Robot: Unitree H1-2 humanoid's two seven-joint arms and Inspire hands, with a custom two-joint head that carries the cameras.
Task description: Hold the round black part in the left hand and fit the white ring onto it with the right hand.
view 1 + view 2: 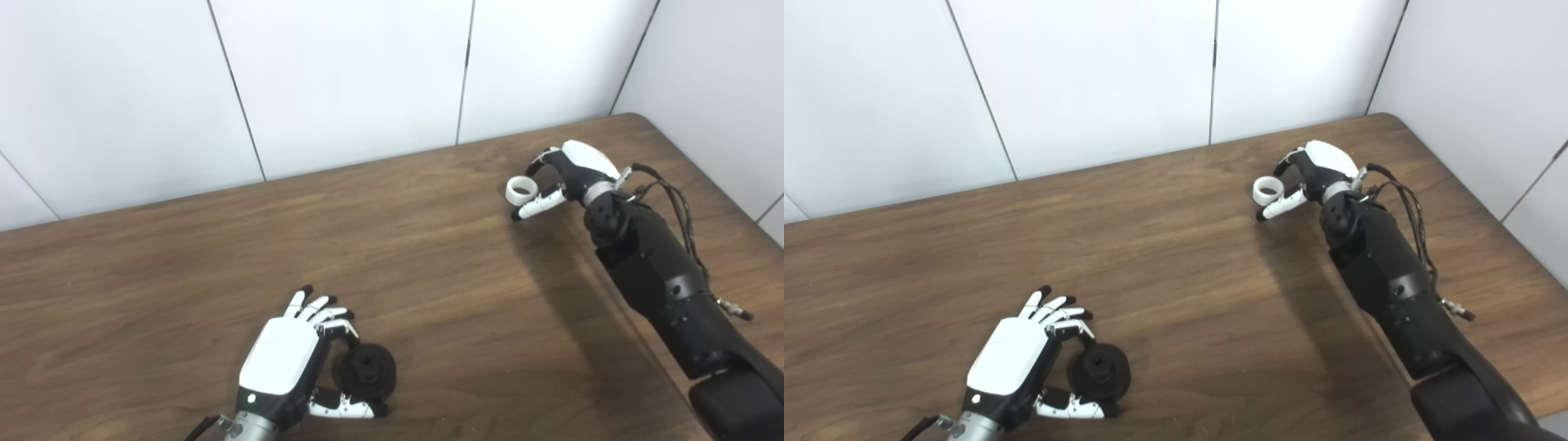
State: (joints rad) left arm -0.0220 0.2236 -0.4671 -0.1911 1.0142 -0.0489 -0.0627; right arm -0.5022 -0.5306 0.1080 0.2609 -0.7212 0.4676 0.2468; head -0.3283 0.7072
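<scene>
Left eye view first. No bins or trays here, only a brown wooden table (184, 275) with white wall panels (343, 79) behind it, so the two hands do the holding. Down near the bottom edge the left hand (294, 361) is curled around the round black part (369, 372): fingers over its top left, thumb underneath, so it's got a grip on it. The part looks like a chunky matte black disc, tipped up so its face points out at the camera, with a raised hub and a small hole in the middle. Whether it's lifted or resting on the wood, I can't tell.

Over at the far right, the right hand (560, 174) has the white ring (521, 190) pinched at its fingertips, thumb just below it. The ring is a plain, smooth white band, and you can see the table through its opening.

Right eye view, same setup from a bit further over. The disc sits in the left hand's curl, hub and hole facing out. The ring sticks out to the left of the right hand's closed-in fingers. The two pieces are well apart, at opposite corners of the table. A few dark cables (1405, 208) loop off the right wrist.
</scene>
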